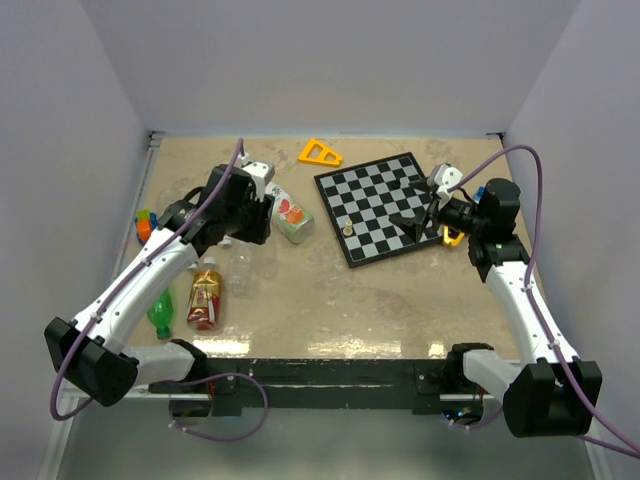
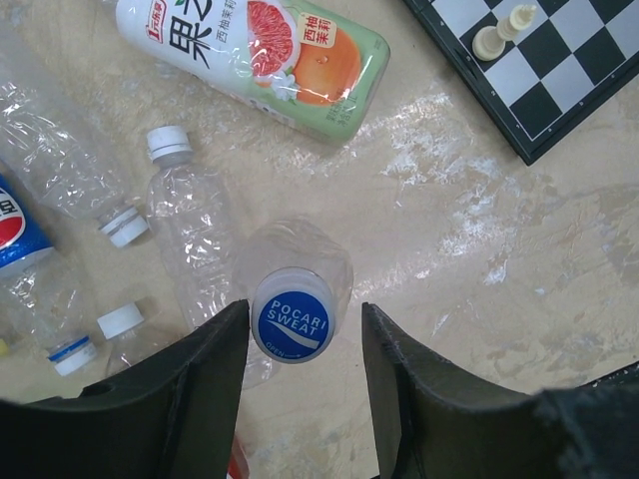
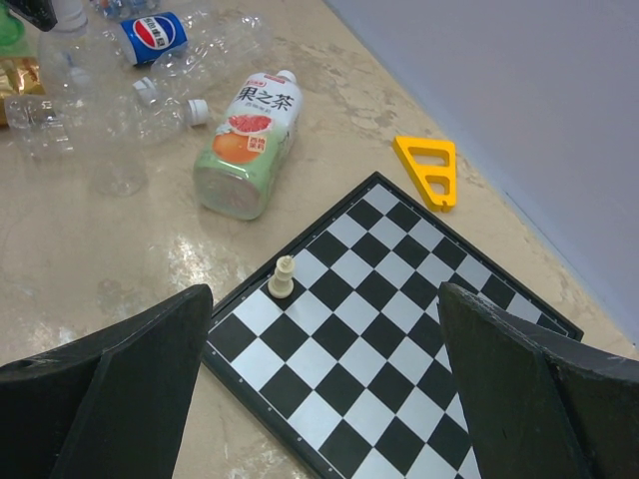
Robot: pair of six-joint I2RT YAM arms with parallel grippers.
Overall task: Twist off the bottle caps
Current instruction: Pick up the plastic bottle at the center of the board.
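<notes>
A clear bottle (image 2: 319, 254) stands upright on the table (image 1: 330, 300), and its blue and white cap (image 2: 293, 315) sits between the fingers of my left gripper (image 2: 305, 317). The left finger (image 2: 215, 354) is at the cap's edge. A gap shows between the cap and the right finger (image 2: 399, 369), so the jaws are open around it. From above, that gripper (image 1: 255, 222) hangs over the bottle (image 1: 240, 268). Beside it lie clear bottles with white caps (image 2: 168, 142), (image 2: 125, 228). My right gripper (image 3: 321, 299) stands wide open and empty above the chessboard (image 3: 399, 299).
A juice bottle with a white-green-orange label (image 1: 290, 212) lies by the chessboard (image 1: 385, 205). A blue cola-label bottle (image 3: 155, 35), a red-yellow one (image 1: 205, 298) and a green one (image 1: 161, 312) lie at the left. A white chess piece (image 3: 283, 277) stands on the board. A yellow triangle (image 1: 319, 152) lies at the back.
</notes>
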